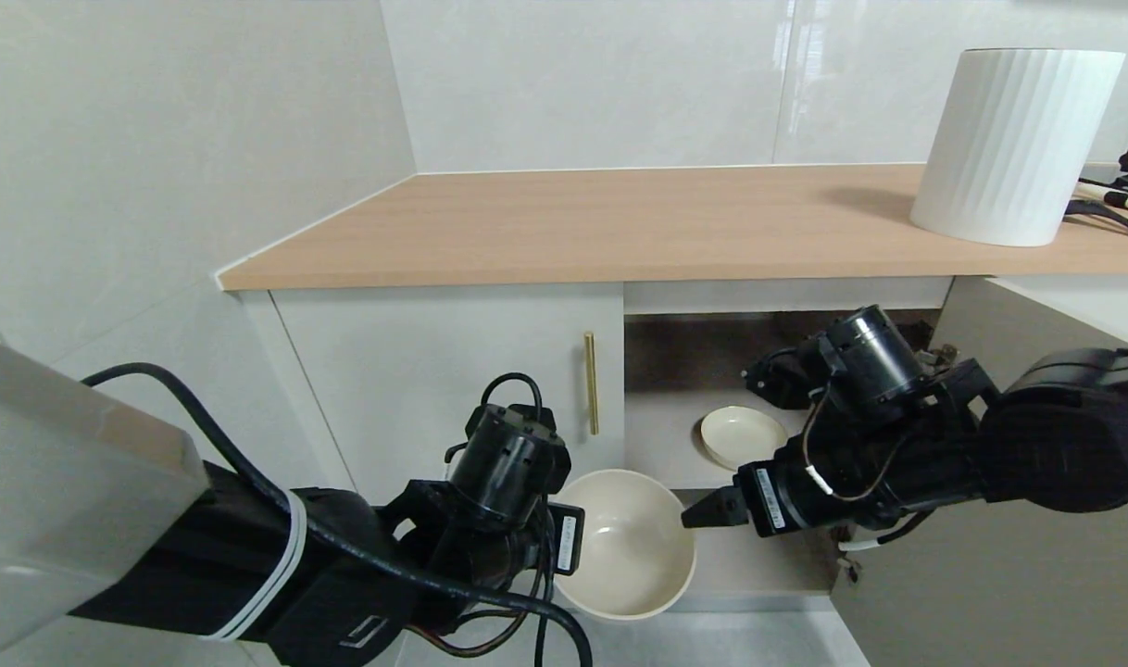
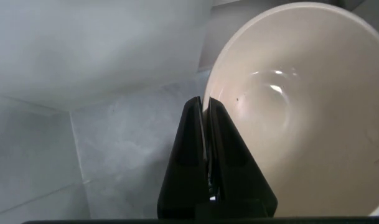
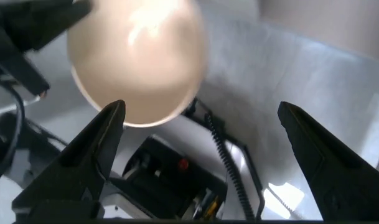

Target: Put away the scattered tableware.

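Under a wooden desk (image 1: 620,222) set in a corner of pale tiled walls stands a white cabinet (image 1: 453,371). Its left door is shut, with a brass handle (image 1: 590,383), and its right side is open. A ribbed white container (image 1: 1018,144) stands on the desk at the right. Inside the cabinet, a small cream plate (image 1: 743,435) lies flat on the shelf.

The cream bowl (image 1: 633,547) hangs low in front of the cabinet, above the grey floor (image 1: 731,639). It is tipped, with its mouth facing up and toward the robot. It is round, so no side is the longer. The left gripper (image 2: 205,124) has its fingers pinched on the bowl's rim, one inside and one outside. The right gripper (image 3: 201,107) hovers just beside the bowl before the open cabinet, its fingers spread wide and holding nothing.
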Motion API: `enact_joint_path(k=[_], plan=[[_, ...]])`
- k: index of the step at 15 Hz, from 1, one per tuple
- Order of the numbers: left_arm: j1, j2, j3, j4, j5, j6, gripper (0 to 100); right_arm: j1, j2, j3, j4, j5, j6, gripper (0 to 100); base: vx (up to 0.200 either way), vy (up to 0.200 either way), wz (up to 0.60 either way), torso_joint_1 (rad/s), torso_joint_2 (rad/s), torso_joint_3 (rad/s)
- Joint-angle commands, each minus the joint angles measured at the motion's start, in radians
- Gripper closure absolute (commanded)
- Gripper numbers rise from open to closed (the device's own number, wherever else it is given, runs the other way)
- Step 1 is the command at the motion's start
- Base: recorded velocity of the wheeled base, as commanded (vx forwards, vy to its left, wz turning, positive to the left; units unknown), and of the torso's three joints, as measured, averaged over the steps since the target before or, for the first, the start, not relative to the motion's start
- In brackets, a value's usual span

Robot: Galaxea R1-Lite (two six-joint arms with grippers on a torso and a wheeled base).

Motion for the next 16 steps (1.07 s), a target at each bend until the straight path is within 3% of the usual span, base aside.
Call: enact_joint_path(k=[1,11,12,16], plan=[[-0.007,-0.002,0.011,-0.010,0.001,0.000,100,0.022,0.063,-0.005,-0.002,-0.002,0.004,0,0.000,0.000,0.00,0.000,0.00,0.000],[-0.022,-0.023,0.019,-0.032,0.001,0.000,100,0.044,0.165,-0.048,-0.006,-0.051,0.050,0,0.000,0.000,0.00,0.000,0.00,0.000],[-0.025,-0.020,0.019,-0.032,0.001,0.000,100,0.045,0.167,-0.049,-0.006,-0.051,0.050,100,0.000,0.000,0.00,0.000,0.00,0.000],[-0.027,-0.009,0.019,-0.032,-0.001,0.000,100,0.047,0.172,-0.052,-0.006,-0.051,0.053,100,0.000,0.000,0.00,0.000,0.00,0.000]])
